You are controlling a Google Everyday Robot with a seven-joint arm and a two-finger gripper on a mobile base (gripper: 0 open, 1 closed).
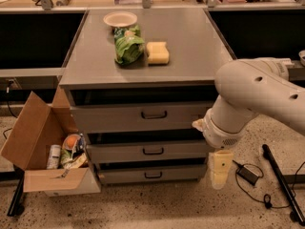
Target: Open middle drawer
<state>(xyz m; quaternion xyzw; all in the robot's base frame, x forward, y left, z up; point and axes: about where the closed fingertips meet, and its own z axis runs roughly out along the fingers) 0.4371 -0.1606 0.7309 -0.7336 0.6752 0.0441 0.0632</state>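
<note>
Approach step: tool not yet at the handle
The tool (pixel 221 170) hangs low beside the end of the drawer fronts; spread or pressed together, I cannot tell. The middle drawer (pixel 119 153) looks shut, its black handle (pixel 153 150) well apart from the tool. Next, I judge, comes a sideways reach to that handle

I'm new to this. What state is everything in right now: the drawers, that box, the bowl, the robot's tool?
middle drawer, shut.
top drawer, shut.
bottom drawer, shut.
tool, hanging low, right of the drawers, touching none of them.
cardboard box, open, flaps up, items inside.
bowl, upright.
</note>
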